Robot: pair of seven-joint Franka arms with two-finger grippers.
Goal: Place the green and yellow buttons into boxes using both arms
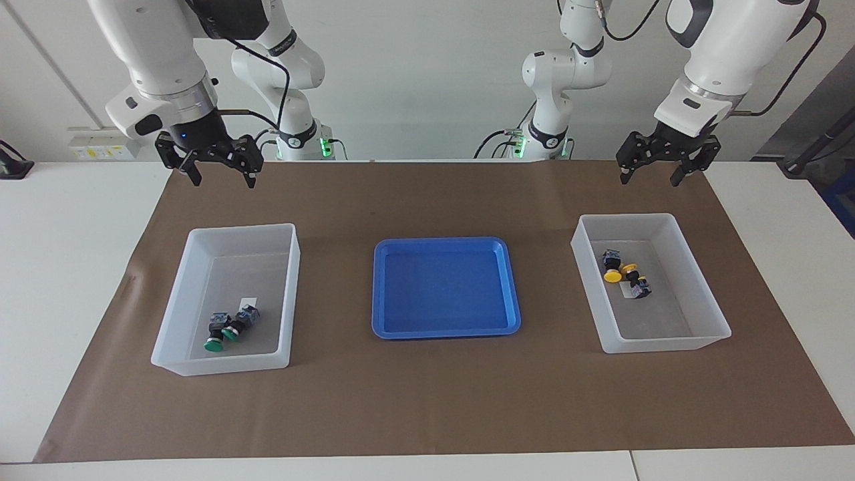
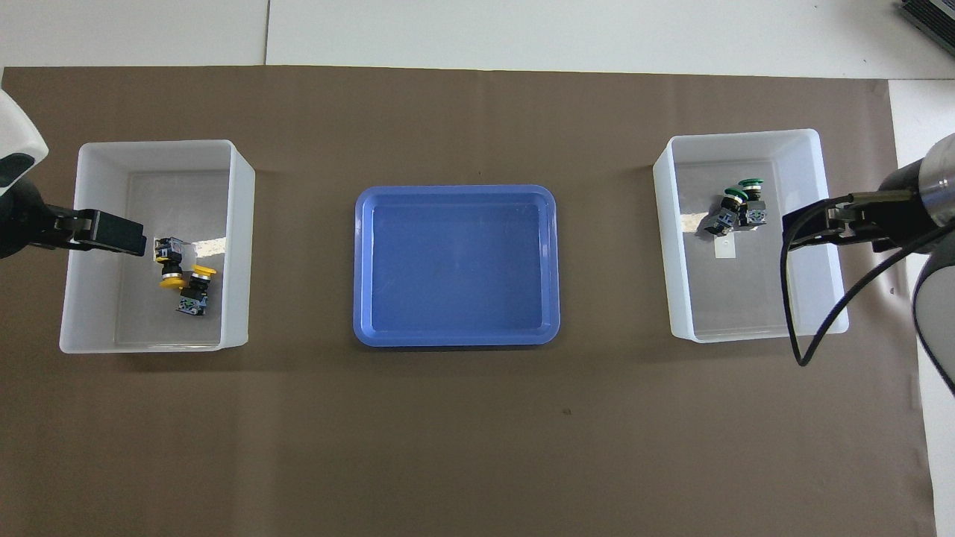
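Both pincers (image 1: 219, 175) (image 1: 653, 175) wide, empty; blue tray (image 1: 507, 287) between boxes (image 1: 287, 294) (image 1: 588, 280).

White table (image 1: 60, 267); brown mat (image 1: 427, 401); blue tray (image 1: 445, 288), two boxes (image 1: 227, 300)

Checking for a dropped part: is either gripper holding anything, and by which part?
Nothing is held: the left gripper and right gripper are both open and empty, raised above the table.

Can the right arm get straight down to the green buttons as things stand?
Probably yes. The right hand hangs open and empty, raised by that box's robot-side end. The green buttons lie uncovered in the open-topped box, with nothing between.
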